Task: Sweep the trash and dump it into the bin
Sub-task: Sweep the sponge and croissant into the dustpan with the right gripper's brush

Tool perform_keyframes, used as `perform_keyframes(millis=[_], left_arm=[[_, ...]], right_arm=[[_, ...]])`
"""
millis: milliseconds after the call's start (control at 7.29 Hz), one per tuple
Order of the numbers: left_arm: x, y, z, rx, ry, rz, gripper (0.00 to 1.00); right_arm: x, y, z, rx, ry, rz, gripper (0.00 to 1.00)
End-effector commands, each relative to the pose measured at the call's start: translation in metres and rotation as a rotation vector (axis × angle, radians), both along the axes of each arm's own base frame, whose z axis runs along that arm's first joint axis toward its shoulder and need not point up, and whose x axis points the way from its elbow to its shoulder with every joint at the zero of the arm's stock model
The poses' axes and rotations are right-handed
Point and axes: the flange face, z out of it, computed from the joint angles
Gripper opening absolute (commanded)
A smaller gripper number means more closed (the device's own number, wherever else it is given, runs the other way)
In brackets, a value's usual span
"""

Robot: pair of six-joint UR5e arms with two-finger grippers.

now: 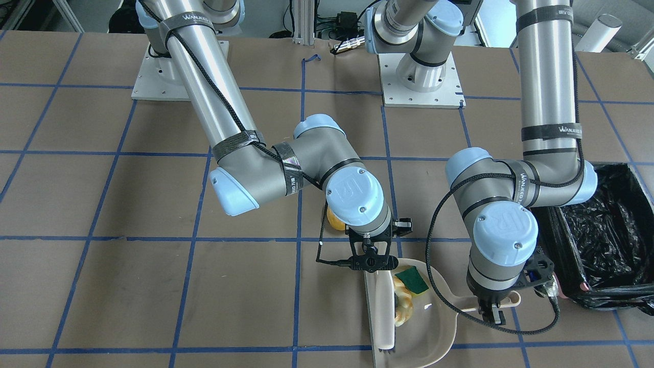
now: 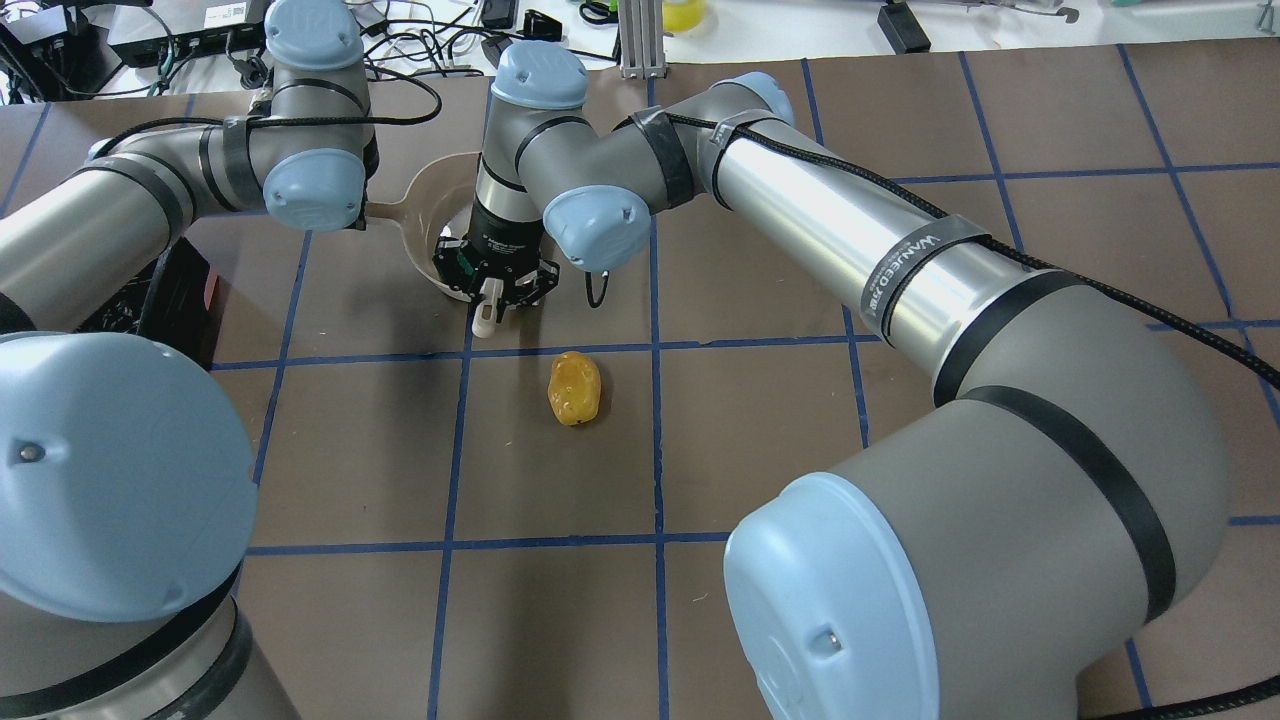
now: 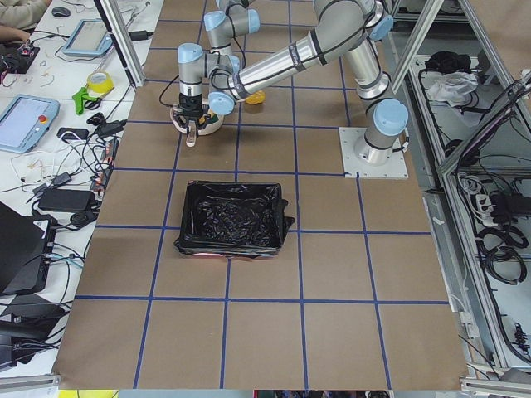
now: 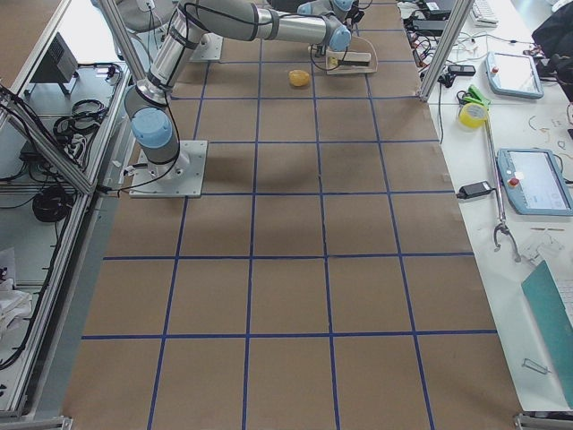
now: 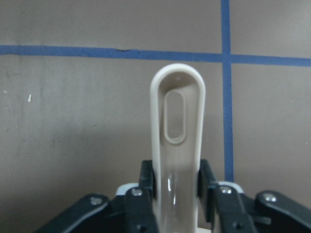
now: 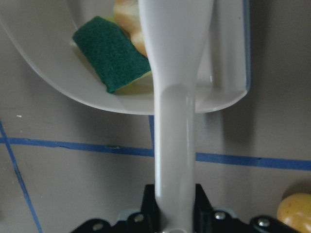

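My left gripper (image 5: 176, 179) is shut on the handle (image 5: 177, 141) of the beige dustpan (image 1: 434, 332), which is held up above the table. My right gripper (image 6: 175, 201) is shut on the beige brush handle (image 6: 175, 145); the brush (image 1: 386, 312) lies along the pan's open edge. The green-and-yellow sponge wedge (image 1: 412, 280) and the golden croissant piece (image 1: 402, 302) sit inside the pan against the brush. The yellow-brown potato lump (image 2: 573, 388) lies on the table outside the pan, on the robot's side of my right gripper. The black-lined bin (image 1: 603, 235) stands beside my left arm.
The table is brown with a blue tape grid (image 2: 655, 350). Both arm bases (image 1: 419, 76) are bolted at the robot's edge. Cables and devices (image 2: 420, 40) lie beyond the far table edge. The bin also shows in the exterior left view (image 3: 232, 217).
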Motion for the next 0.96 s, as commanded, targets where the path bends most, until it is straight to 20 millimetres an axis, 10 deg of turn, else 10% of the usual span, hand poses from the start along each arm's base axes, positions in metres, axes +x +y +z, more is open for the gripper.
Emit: perform_keyframes(millis=[0,549,823], left_arm=[[0.000,0.000,0.000,0.000,0.002,-0.002,0.00],[-0.001,0.001,0.000,0.003,0.004,-0.006,0.00],[-0.001,0.007,0.016,0.005,-0.001,-0.052,0.00]], right_arm=[[-0.007,-0.002,0.005,-0.036,0.046,0.026,0.04],[-0.059,-0.002,0.041,-0.103,0.331,0.116,0.05],[-0.123,0.002,0.074,-0.015,0.412,0.171,0.04]])
